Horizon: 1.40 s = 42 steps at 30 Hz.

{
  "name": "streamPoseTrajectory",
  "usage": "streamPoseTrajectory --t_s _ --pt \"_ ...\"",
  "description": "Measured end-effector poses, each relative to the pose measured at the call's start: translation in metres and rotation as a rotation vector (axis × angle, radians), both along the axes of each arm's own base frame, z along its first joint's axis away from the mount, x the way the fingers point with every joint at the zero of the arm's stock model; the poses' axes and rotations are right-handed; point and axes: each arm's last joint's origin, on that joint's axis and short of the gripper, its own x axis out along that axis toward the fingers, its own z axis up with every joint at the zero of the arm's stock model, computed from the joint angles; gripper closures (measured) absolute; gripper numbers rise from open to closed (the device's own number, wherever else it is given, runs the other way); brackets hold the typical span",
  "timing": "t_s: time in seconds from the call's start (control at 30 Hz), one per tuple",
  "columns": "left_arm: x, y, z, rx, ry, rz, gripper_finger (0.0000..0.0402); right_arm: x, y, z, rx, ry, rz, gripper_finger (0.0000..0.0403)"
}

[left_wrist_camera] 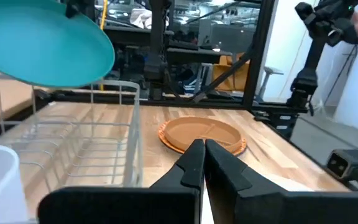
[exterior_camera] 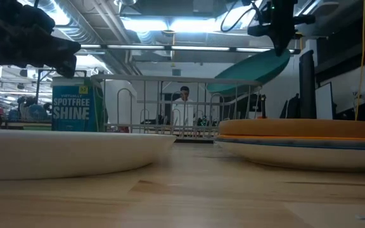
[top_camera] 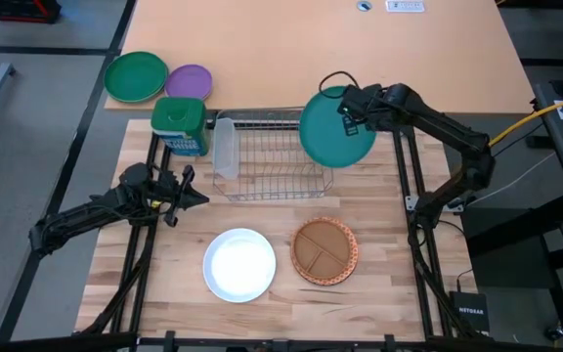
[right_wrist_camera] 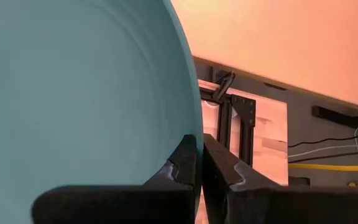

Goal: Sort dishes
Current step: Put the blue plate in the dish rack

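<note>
My right gripper (top_camera: 348,110) is shut on the teal plate (top_camera: 334,129), which hangs tilted above the right end of the wire dish rack (top_camera: 274,156); the plate also shows in the low view (exterior_camera: 252,68). The white plate (top_camera: 239,264) lies flat on the table near the front. The brown divided plate (top_camera: 323,246) lies on the orange-red patterned plate (top_camera: 349,266) to its right. My left gripper (top_camera: 195,198) is shut and empty, left of the rack, above the table; its fingers show in the left wrist view (left_wrist_camera: 202,155). My right gripper pinches the teal plate's rim (right_wrist_camera: 193,127) between its two fingers, one finger on each face, at the plate's far right edge (top_camera: 344,98). The plate is lifted clear of the rack and tilted, its held side highest (exterior_camera: 282,56).
A green detergent box (top_camera: 181,125) and a white cup (top_camera: 224,147) stand at the rack's left end. A bright green plate (top_camera: 135,76) and a smaller purple plate (top_camera: 189,80) lie at the far left. A person (exterior_camera: 184,104) shows in the room beyond.
</note>
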Motion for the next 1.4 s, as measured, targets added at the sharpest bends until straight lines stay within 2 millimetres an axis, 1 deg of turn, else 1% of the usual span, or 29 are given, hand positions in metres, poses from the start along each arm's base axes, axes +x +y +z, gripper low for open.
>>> streamPoseTrajectory --t_s 0.1,0.23,0.3,0.43,0.57,0.63,0.73,0.9,1.0,1.1,1.2,1.3,1.4 --pt "0.0 0.0 0.008 0.04 -0.08 0.01 0.0398 0.0 0.0 0.0 0.011 -0.003 0.003 0.0396" --pt "-0.002 -0.004 0.027 0.142 -0.274 0.031 0.0398 0.0 0.001 -0.001 0.036 -0.011 0.009 0.0396" --pt "-0.002 -0.006 0.034 0.186 -0.341 0.054 0.0398 0.0 0.001 -0.001 0.049 -0.016 0.012 0.0396" --pt "0.007 -0.007 0.046 0.231 -0.328 0.101 0.0398 0.001 0.002 -0.002 0.085 -0.033 0.019 0.0396" --pt "0.027 -0.009 0.065 0.274 -0.27 0.07 0.0398 0.001 0.002 -0.002 0.093 -0.041 0.017 0.0396" --pt "0.042 -0.009 0.078 0.318 -0.242 0.042 0.0398 0.001 0.002 -0.002 0.094 -0.042 0.016 0.0396" --pt "0.073 -0.007 0.097 0.372 -0.196 0.029 0.0398 0.002 0.002 -0.002 0.095 -0.05 0.016 0.0396" --pt "0.135 0.004 0.125 0.437 -0.14 0.018 0.0398 0.005 0.001 -0.002 0.099 -0.083 0.024 0.0396" --pt "0.176 0.011 0.134 0.426 -0.108 0.012 0.0398 0.006 0.0 -0.002 0.105 -0.101 0.034 0.0396" --pt "0.214 0.019 0.136 0.397 -0.077 0.006 0.0398 0.006 0.0 -0.002 0.105 -0.101 0.034 0.0396" --pt "0.245 0.023 0.133 0.355 -0.038 -0.005 0.0398 0.006 0.0 -0.002 0.106 -0.102 0.034 0.0396" --pt "0.268 0.027 0.126 0.37 -0.016 -0.011 0.0398 0.006 0.0 -0.002 0.105 -0.102 0.034 0.0396" --pt "0.285 0.028 0.118 0.463 -0.011 -0.019 0.0398 0.006 0.0 -0.002 0.105 -0.102 0.034 0.0396"
